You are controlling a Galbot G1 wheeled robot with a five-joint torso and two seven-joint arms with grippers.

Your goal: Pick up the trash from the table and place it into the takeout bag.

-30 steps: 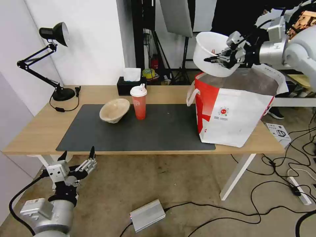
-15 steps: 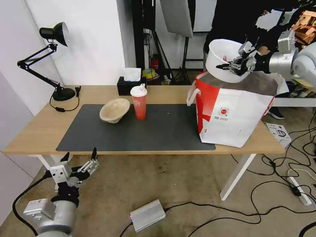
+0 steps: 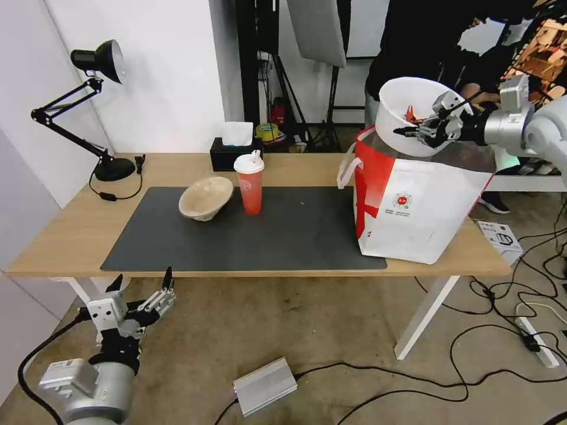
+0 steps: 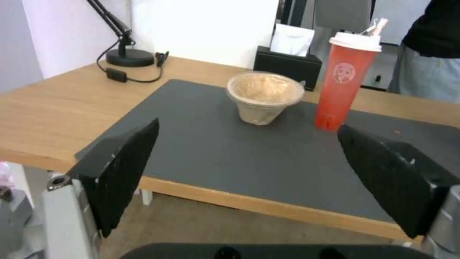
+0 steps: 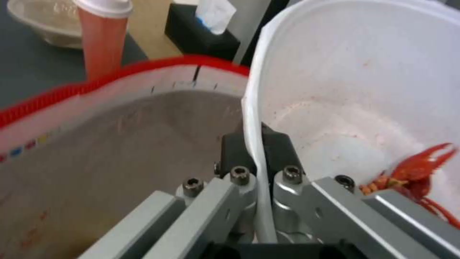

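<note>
My right gripper (image 3: 417, 132) is shut on the rim of the white plastic bowl (image 3: 407, 109), holding it tilted over the open mouth of the takeout bag (image 3: 416, 200). Red crayfish shells (image 5: 422, 172) lie inside the bowl (image 5: 359, 90), and the right gripper (image 5: 256, 144) pinches its wall above the foil lining (image 5: 120, 151). The red drink cup (image 3: 249, 184) and the beige paper-pulp bowl (image 3: 205, 198) stand on the dark mat of the table (image 3: 71, 230). My left gripper (image 3: 142, 282) hangs open in front of the table's front edge, above the height of its top, facing the pulp bowl (image 4: 264, 96) and cup (image 4: 346, 81).
A black desk lamp (image 3: 97, 88) stands at the table's back left, and a black tissue box (image 3: 235, 152) sits behind the cup. Cables, a silver box (image 3: 264, 385) and a power strip lie on the floor. A person in dark clothes stands behind the bag.
My right gripper has carried the white bowl rightward and slightly down, from the bag's left edge to over its open mouth. The left arm has barely shifted.
</note>
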